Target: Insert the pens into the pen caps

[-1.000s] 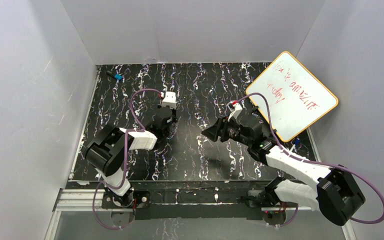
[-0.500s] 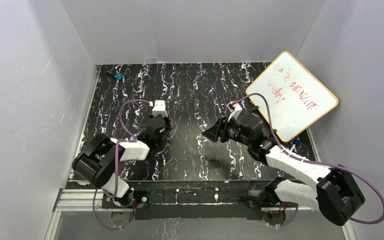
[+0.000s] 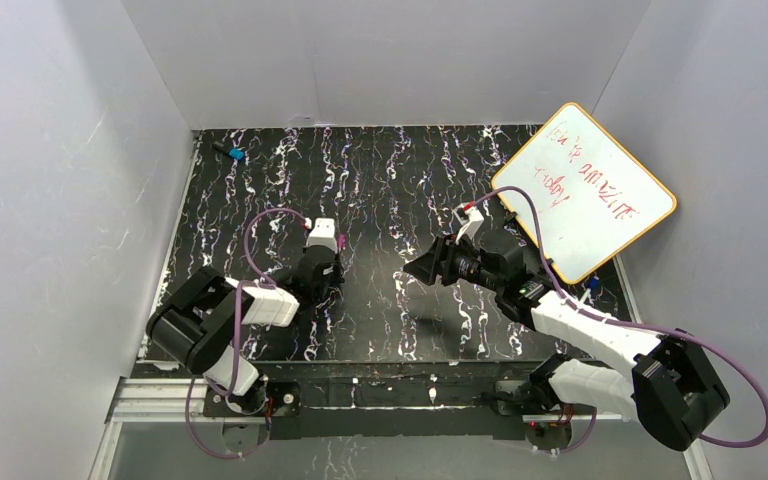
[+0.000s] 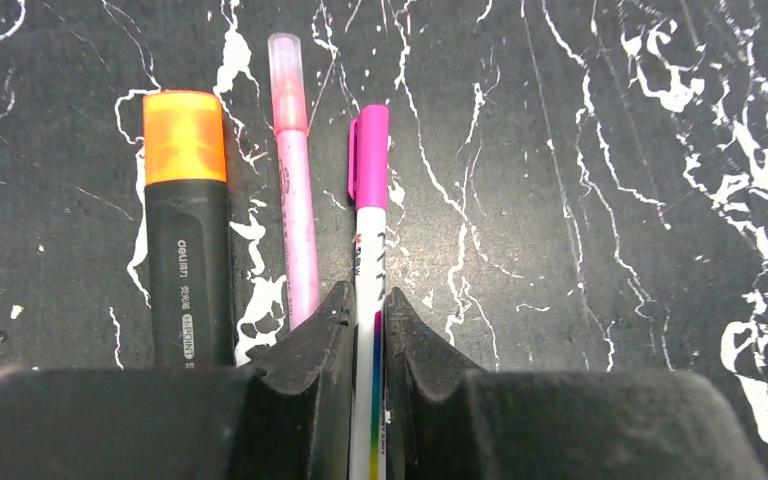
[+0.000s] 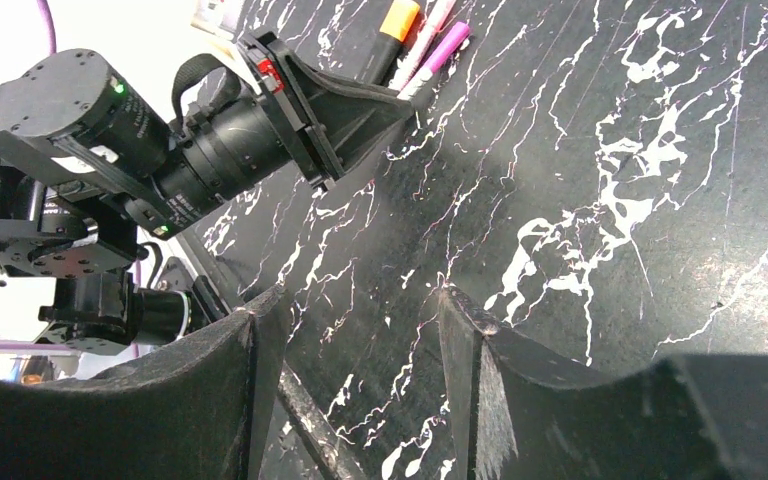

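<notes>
left gripper (image 4: 367, 302) drew back, clamped on white pen (image 4: 370, 245) | its cap (image 4: 369, 150) looks on | right gripper (image 5: 358, 305) agape, idle

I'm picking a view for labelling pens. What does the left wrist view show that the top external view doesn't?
Only left wrist: the orange-capped black highlighter and pale pink pen lying beside the magenta-capped white pen, which the left hand grips. Only top external: the whiteboard, the right arm, a small blue-ended item. Both: the left hand, the black marbled table.
</notes>
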Motion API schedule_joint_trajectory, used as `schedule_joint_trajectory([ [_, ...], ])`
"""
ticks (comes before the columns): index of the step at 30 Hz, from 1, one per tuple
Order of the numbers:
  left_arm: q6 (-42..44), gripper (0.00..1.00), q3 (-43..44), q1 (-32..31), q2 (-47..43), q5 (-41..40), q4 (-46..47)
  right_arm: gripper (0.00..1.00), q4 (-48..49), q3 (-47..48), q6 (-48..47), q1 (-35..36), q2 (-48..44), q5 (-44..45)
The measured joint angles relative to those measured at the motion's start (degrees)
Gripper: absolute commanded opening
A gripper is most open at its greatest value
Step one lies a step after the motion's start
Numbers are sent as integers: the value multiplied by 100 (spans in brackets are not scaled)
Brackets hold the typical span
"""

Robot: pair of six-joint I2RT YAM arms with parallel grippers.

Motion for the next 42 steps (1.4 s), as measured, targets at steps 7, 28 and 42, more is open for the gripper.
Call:
schedule_joint_trajectory([
  [7,2,19,330,0,328,79,-264,64,-22,0,15,0,0,2],
  [28,892,70,1840,2,-201,116,-1958,94,-254,79,-319,-162,173,-22],
  [42,1493,98,3423,2022,-1521,1528,-3661,99,-1530,2889,-1414,-282,1438,977],
])
